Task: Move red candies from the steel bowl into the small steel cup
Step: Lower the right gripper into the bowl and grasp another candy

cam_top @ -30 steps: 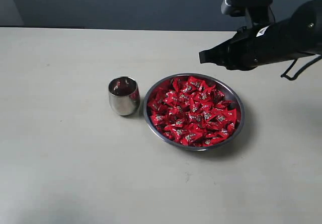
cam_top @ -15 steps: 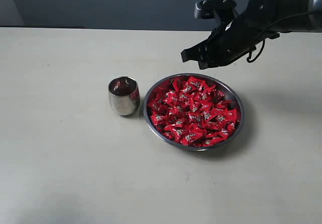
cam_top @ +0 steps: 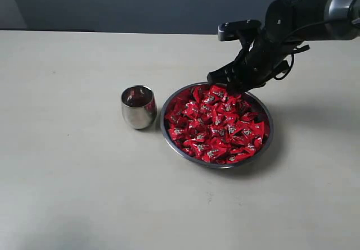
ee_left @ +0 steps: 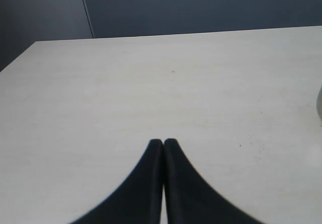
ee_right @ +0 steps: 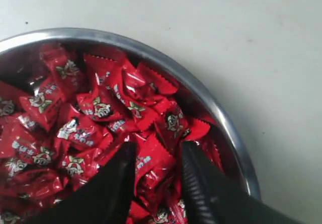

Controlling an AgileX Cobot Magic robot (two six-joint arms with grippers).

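My right gripper [ee_right: 158,148] is spread, its 2 fingertips just above the red candies [cam_top: 216,123] near the steel bowl's [ee_right: 151,52] rim. The small steel cup [cam_top: 138,107] stands just beside the bowl; my left gripper [ee_left: 163,143] is pressed together.

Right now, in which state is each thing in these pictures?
red candies: wrapped, heaped in the steel bowl.
steel bowl: upright on the table, nearly full.
small steel cup: upright beside the bowl, not touching it; content unclear.
right gripper: open, tips above the candies, nothing between the jaws.
left gripper: shut, holding nothing, above the table.
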